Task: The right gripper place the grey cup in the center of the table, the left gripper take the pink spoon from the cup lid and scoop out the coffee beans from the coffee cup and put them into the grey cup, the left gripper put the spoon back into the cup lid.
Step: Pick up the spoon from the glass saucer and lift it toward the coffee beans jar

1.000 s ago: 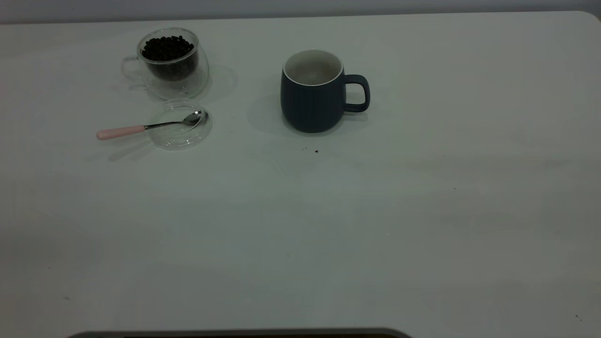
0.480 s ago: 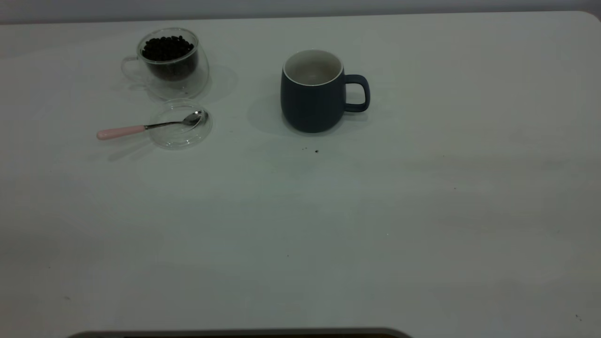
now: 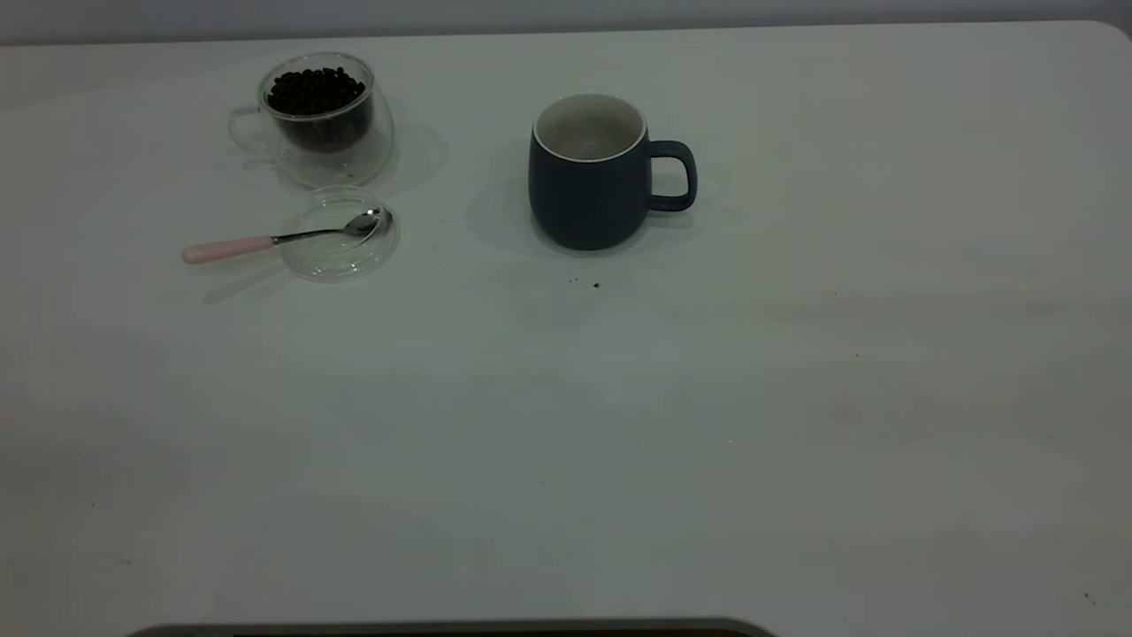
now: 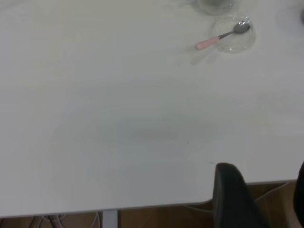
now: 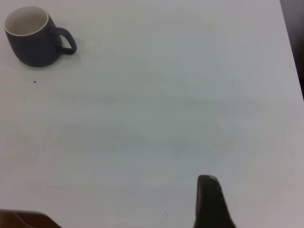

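Observation:
The grey cup (image 3: 588, 190) stands upright near the middle of the table (image 3: 566, 425), handle to the right, its inside empty; it also shows as the grey cup (image 5: 33, 40) in the right wrist view. The coffee cup (image 3: 323, 119), holding coffee beans (image 3: 315, 90), stands at the back left. Just in front of it lies the cup lid (image 3: 340, 234), with the pink spoon (image 3: 265, 241) resting bowl-first in it and its handle sticking out left. My left gripper (image 4: 266, 197) hangs open over the table's edge, far from the pink spoon (image 4: 221, 38). My right gripper (image 5: 259, 204) is open and empty.
A few dark crumbs (image 3: 594, 285) lie just in front of the grey cup. The table's rounded corner (image 3: 1110, 31) is at the back right. Neither arm shows in the exterior view.

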